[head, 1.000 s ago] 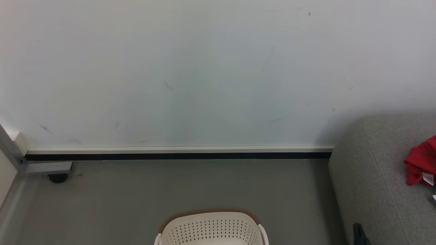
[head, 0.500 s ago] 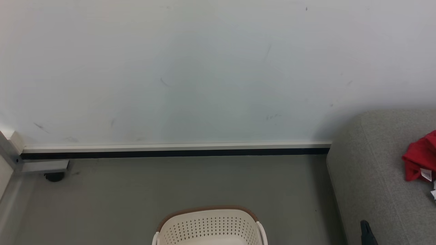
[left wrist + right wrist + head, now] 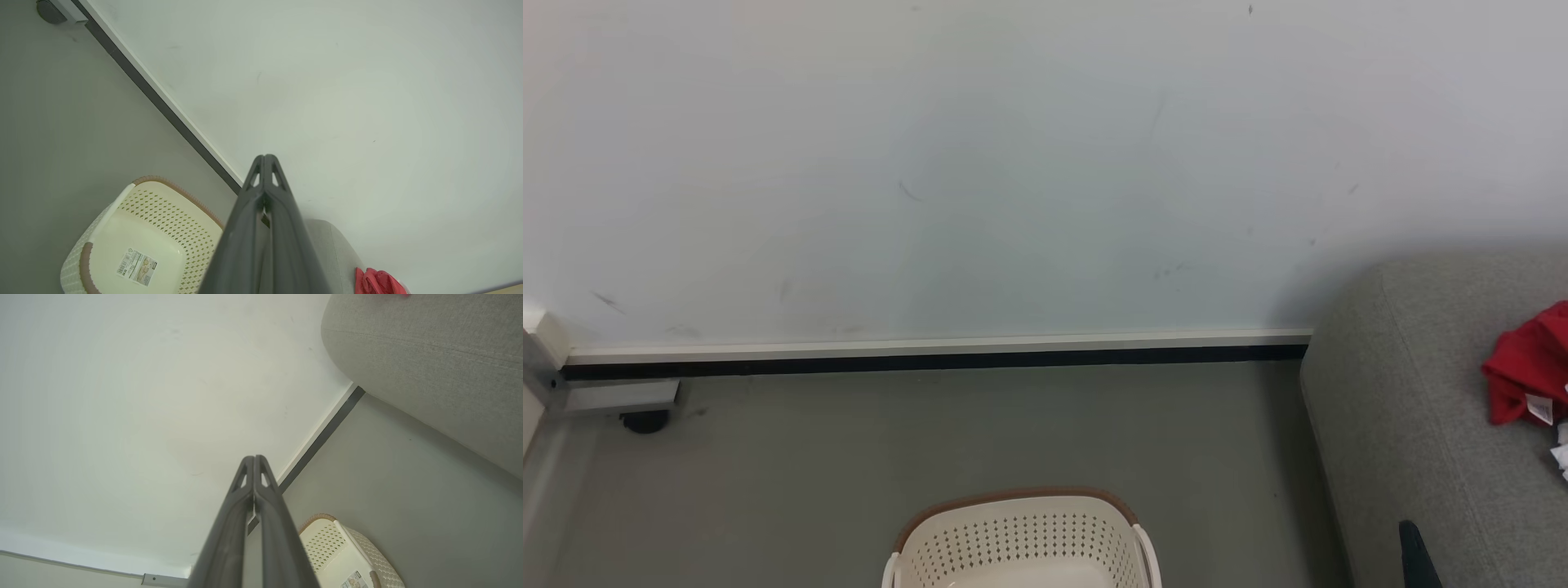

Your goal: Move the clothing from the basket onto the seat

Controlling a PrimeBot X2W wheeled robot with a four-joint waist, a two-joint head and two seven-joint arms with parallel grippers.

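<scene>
Lying on seat, right edge of head view, clothing sits well right of basket, bottom centre; right gripper nearer; it and left gripper both clenched, empty

The head camera looks forward and down from well back at the wall, basket at bottom centre, seat at right edge. Both wrist cameras, rolled sideways, face that same wall; all three share basket and seat.

Red clothing bunched on grey seat; cream basket nr it, empty.
</scene>
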